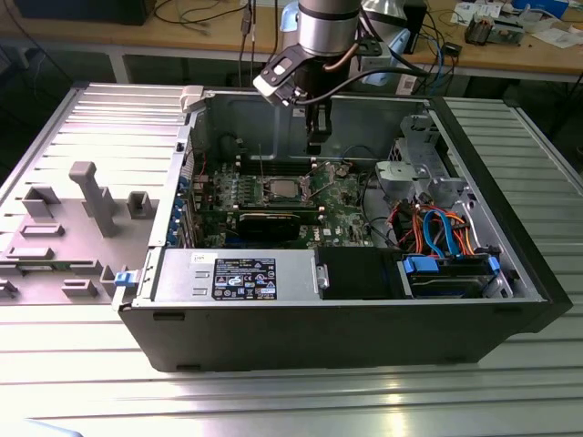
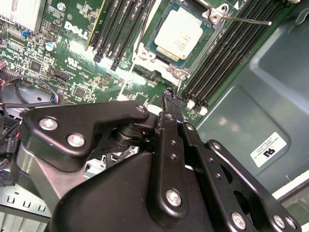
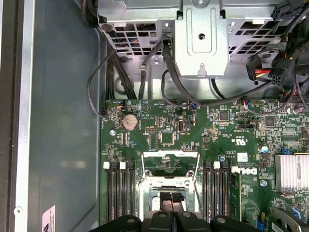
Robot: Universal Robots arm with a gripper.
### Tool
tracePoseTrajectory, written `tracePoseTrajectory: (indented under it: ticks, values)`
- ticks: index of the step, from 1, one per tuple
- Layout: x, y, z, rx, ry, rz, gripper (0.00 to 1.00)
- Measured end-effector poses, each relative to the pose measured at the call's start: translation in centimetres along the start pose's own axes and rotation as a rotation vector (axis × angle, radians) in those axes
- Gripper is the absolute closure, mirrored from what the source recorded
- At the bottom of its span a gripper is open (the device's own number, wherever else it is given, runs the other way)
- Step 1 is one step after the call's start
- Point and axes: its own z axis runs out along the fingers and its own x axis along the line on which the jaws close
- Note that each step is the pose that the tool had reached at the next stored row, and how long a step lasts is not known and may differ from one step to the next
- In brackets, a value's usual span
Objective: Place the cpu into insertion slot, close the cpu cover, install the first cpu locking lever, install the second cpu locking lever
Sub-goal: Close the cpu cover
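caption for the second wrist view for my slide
Cpu seated in the insertion slot, flanked by memory slots, with the shut gripper hanging over the green board close by.

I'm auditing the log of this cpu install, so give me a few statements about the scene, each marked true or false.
1. The cpu lies in the insertion slot, metal top up. True.
2. The pincer grips the cpu. False: it is shut beside the slot, clear of the cpu.
3. A thin lever rod juts from the slot's corner across the memory slots. True.
4. Blue and orange cables lie at the exterior view's left of the green board. False: the cables are at the exterior view's right of the green board.
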Motion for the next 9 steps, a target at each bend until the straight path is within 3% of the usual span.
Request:
tracePoseTrajectory:
  ticks: [9]
  values:
    - [-0.01,0.1,0.14,0.0,-0.0002,0.0,0.89]
